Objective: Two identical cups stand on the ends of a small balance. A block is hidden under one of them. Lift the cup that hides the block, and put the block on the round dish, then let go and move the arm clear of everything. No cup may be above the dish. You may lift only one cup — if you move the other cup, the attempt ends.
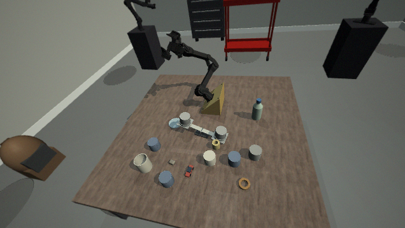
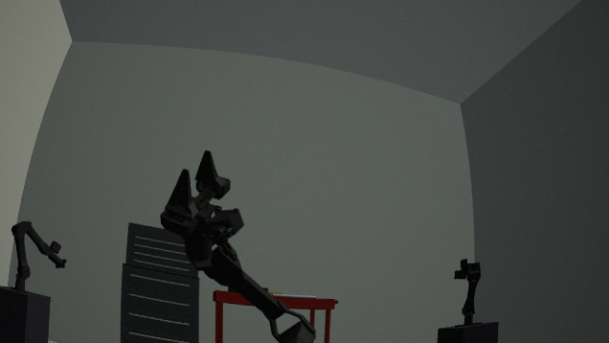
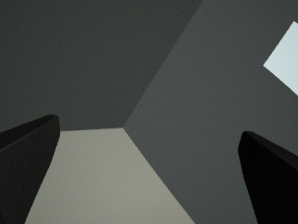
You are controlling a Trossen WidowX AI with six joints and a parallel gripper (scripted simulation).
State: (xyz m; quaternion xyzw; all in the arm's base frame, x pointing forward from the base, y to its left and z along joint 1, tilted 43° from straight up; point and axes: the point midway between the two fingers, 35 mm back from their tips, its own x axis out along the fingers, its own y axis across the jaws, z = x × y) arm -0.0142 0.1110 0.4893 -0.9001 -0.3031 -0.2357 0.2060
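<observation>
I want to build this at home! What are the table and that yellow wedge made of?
The table looks like wood: brown, matte, with streaky grain lines. The wedge looks like plain matte plastic or painted foam, flat mustard yellow with no grain or shine; which one, the look leaves open.

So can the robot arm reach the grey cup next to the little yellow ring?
Probably yes, but not straight away. The open gripper points up and away from the table, far from that grey cup. Nothing stands above the cup, though the yellow ring sits close.

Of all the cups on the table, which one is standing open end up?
The cream cup near the table's left edge: its open mouth faces up, while the others stand with flat tops up.
</observation>
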